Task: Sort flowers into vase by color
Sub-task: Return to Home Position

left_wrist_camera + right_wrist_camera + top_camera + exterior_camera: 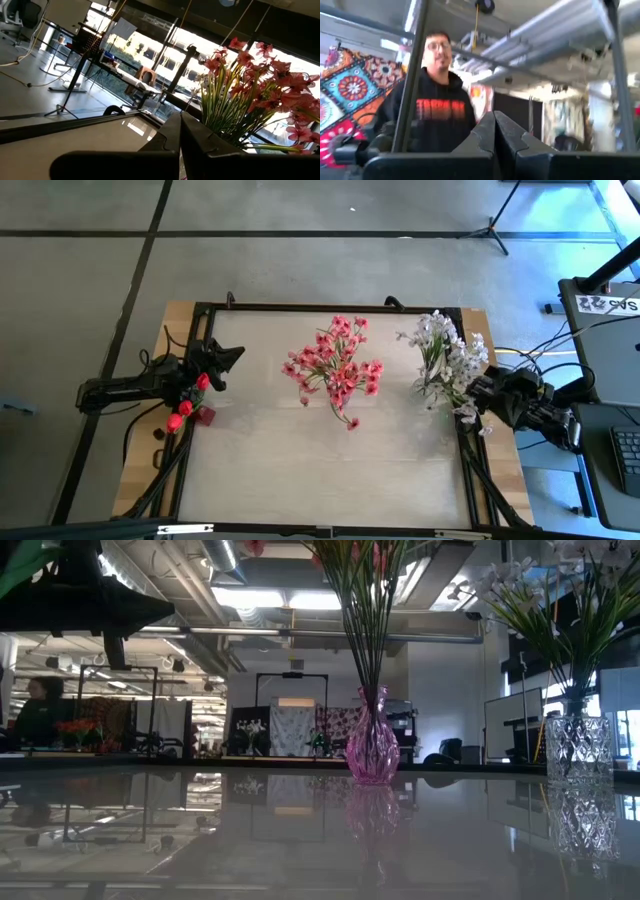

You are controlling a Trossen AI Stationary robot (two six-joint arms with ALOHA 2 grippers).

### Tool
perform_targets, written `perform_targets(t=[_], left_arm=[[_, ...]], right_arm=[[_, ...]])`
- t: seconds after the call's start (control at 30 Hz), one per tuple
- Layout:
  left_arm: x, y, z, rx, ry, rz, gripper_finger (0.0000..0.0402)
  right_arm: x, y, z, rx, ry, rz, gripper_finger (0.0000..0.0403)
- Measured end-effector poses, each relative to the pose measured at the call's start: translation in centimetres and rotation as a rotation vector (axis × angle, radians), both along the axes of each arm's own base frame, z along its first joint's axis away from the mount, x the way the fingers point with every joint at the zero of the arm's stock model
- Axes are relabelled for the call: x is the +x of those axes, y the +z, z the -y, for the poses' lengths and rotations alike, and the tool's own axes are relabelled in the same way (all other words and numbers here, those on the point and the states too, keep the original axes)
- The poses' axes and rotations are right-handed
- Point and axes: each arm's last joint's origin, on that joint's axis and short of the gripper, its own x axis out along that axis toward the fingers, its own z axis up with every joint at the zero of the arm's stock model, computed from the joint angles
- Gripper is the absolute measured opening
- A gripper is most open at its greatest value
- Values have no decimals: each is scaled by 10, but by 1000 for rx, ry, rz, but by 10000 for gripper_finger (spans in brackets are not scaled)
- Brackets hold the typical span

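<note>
We can read little. A white label (610,303) on the dark equipment beyond the right edge of the counter (300,470) carries characters too small for us to make out. The orange print on the black hoodie of the person (436,112) in the right wrist view is blurred.

The pink flowers (335,370) stand mid-counter in a pink glass vase (372,750), stems upright and fanning outward at the top. The white flowers (448,358) stand near the right edge in a clear cut-glass vase (577,752), stems also upright and spreading. The red flowers (188,405) sit at the left edge in a red vase (207,416); from above, their buds overlap the left arm.

The left gripper (180,116) hangs over the left edge beside the red flowers, its fingers pressed together on nothing. The right gripper (494,115) sits at the right edge just beside the white flowers, fingers likewise closed and empty.
</note>
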Motion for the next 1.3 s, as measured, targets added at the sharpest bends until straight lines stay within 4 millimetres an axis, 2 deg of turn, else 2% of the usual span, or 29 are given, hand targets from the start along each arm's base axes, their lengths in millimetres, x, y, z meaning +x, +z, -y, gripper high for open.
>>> perform_targets(t=[0.27, 0.4, 0.5, 0.67, 0.83, 0.97, 1.1, 1.3], left_arm=[[0, 0, 0, 0, 0, 0, 0], [0, 0, 0, 0, 1, 0, 0], [0, 0, 0, 0, 0, 0, 0], [0, 0, 0, 0, 0, 0, 0], [0, 0, 0, 0, 0, 0, 0], [0, 0, 0, 0, 1, 0, 0], [0, 0, 0, 0, 1, 0, 0], [0, 0, 0, 0, 1, 0, 0]], right_arm=[[-17, 30, -4, 93, -71, 290, 3], [-34, 52, -9, 127, -139, 515, 3], [-40, 59, -9, 191, -260, 712, 3], [-28, 45, 2, 340, -459, 817, 3], [-15, 24, 17, 618, -640, 820, 3], [-13, 16, 25, 813, -765, 832, 3], [-12, 12, 34, 1018, -1059, 859, 3], [-13, 5, 43, 1227, -1575, 787, 3]])
